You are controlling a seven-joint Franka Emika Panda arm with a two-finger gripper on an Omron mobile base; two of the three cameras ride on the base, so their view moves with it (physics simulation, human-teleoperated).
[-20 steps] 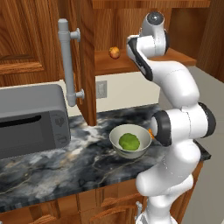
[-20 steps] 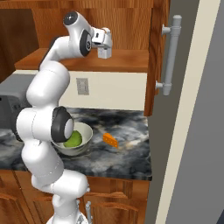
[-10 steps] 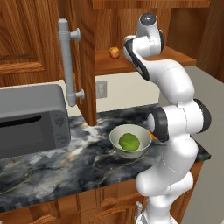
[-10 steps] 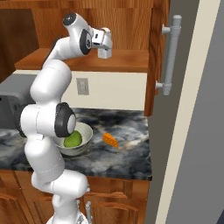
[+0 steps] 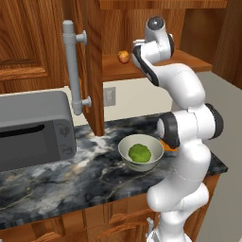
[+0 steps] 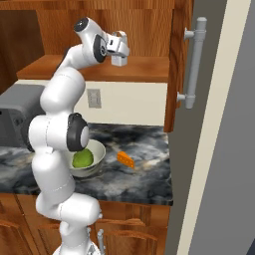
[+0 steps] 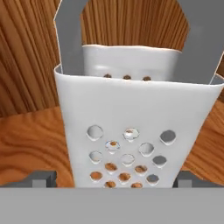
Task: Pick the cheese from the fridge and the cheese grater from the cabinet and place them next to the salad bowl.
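Hand: your hand (image 6: 120, 61) has edged toward the cabinet (image 6: 99, 69) shelf, jaws wide, gripping nothing
Cheese grater: the cheese grater (image 7: 133, 135) stands upright between the fingertips, perhaps untouched
Cheese: the cheese (image 6: 125, 160) lies on the desk (image 6: 144, 174) beside the salad bowl (image 6: 97, 157)
Meaning: closing comes next

The grater (image 7: 135, 131) has its handle cut off at the hand view's top edge, and the arm hides only part of the cheese (image 5: 166, 144) in the left base view.
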